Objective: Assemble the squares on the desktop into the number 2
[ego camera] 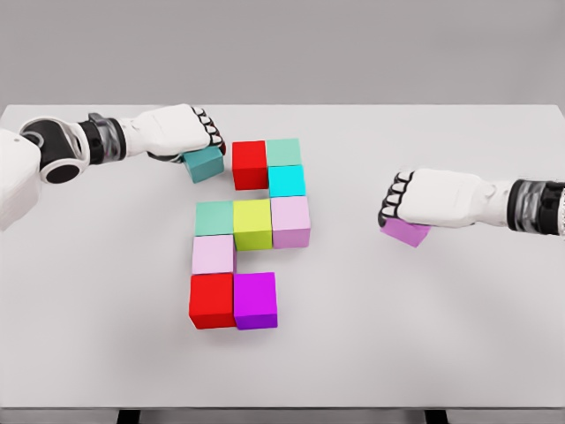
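Coloured cubes form a partial figure on the white table [424, 336]: a red cube [250, 164] and a mint cube [283, 151] on top, a cyan cube [287, 180] below, then a green-teal cube [214, 217], a yellow-green cube [252, 223] and a lilac cube [290, 220], a pale pink cube [213, 254], and a second red cube [212, 300] beside a magenta cube [256, 300]. My left hand [190, 132] is shut on a teal cube [204, 164], just left of the upper red cube. My right hand [415, 199] is shut on a purple cube [406, 231] at the right.
The table's far edge runs behind the left hand. Dark table legs [128, 415] show under the front edge.
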{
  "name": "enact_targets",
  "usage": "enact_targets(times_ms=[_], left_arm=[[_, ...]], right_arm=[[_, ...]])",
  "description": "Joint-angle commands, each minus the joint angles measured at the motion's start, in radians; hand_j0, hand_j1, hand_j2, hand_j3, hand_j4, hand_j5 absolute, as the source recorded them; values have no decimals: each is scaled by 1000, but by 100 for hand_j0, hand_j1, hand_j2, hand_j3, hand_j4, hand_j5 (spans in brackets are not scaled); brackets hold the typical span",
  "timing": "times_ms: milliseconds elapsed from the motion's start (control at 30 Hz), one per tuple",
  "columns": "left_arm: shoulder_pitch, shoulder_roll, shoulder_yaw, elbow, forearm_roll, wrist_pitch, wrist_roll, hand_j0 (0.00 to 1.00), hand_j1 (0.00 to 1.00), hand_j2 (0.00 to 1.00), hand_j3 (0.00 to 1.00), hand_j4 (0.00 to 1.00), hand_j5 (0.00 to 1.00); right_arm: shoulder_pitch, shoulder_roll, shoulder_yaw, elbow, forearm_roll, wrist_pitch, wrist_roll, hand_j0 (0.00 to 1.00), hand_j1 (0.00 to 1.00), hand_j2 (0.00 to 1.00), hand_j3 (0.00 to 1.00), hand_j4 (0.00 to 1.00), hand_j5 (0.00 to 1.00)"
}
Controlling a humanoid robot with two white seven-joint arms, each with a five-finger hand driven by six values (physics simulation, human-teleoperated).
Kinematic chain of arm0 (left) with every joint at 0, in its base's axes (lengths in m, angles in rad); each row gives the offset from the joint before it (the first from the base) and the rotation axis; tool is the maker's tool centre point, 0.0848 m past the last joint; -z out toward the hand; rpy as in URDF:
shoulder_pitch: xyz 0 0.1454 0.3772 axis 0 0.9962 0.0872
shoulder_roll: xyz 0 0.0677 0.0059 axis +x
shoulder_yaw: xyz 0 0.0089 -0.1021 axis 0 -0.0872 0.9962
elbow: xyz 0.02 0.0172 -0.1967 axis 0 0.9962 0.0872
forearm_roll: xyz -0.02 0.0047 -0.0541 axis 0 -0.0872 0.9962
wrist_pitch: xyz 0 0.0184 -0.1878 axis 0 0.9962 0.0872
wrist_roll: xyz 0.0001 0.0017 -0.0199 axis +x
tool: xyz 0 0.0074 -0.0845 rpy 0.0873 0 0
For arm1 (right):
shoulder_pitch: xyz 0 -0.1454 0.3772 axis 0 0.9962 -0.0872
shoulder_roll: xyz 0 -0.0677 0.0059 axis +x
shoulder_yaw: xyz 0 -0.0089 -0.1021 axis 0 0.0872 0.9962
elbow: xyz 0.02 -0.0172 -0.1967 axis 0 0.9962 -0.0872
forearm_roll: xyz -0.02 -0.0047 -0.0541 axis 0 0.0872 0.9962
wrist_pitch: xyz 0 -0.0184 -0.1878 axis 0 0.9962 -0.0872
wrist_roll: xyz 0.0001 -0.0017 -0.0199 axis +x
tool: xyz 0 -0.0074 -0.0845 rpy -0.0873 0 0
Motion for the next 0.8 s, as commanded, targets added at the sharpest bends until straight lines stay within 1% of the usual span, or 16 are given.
enact_targets(times_ms=[0, 100, 133, 200, 300, 400, 433, 500, 600, 667, 700, 767], left_arm=[[0, 11, 2, -1, 5, 1, 1, 69, 69, 69, 69, 69, 69], [6, 14, 2, -2, 6, 1, 1, 70, 70, 70, 70, 70, 70], [6, 23, 3, -24, 6, 1, 1, 71, 71, 71, 71, 71, 71], [18, 32, 5, -39, 6, 1, 1, 71, 71, 71, 71, 71, 71], [21, 32, 5, -39, 6, 1, 1, 71, 71, 71, 71, 71, 71], [21, 32, 5, -39, 5, 1, 1, 72, 72, 72, 72, 72, 72], [23, 31, 5, -38, 5, 1, 1, 75, 75, 75, 75, 75, 75], [23, 31, 3, -37, 5, 1, 1, 75, 75, 75, 75, 75, 75], [29, 32, 3, -42, 5, 1, 1, 75, 75, 75, 75, 75, 75], [29, 32, 2, -47, 5, 1, 1, 75, 75, 75, 75, 75, 75], [29, 32, 2, -47, 5, 1, 1, 77, 77, 77, 77, 77, 77], [29, 32, 2, -47, 5, 1, 2, 87, 87, 87, 87, 87, 87]], right_arm=[[2, -1, -1, -9, -11, 2, -1, 55, 55, 55, 55, 55, 55], [18, 5, 4, -9, -24, 2, -1, 55, 55, 55, 55, 55, 55], [28, 10, 4, -9, -35, 2, -1, 55, 55, 55, 55, 55, 55], [32, 11, 4, -9, -60, 2, -1, 55, 55, 55, 55, 55, 55], [37, 16, 9, -9, -98, 2, -1, 55, 55, 55, 55, 55, 55], [63, 25, 10, -9, -103, 2, -1, 55, 55, 55, 55, 55, 55], [64, 25, 12, -9, -104, 2, -1, 55, 55, 55, 55, 55, 55], [71, 25, 13, -9, -150, 2, -1, 55, 55, 55, 55, 55, 55], [74, 27, 15, -9, -175, 2, -1, 55, 55, 55, 55, 55, 55], [77, 40, 13, -9, -188, 2, -1, 55, 55, 55, 55, 55, 55], [78, 50, 15, -11, -192, 2, -1, 55, 55, 55, 55, 55, 55], [83, 60, 16, -11, -216, 2, -1, 55, 55, 55, 55, 55, 55]])
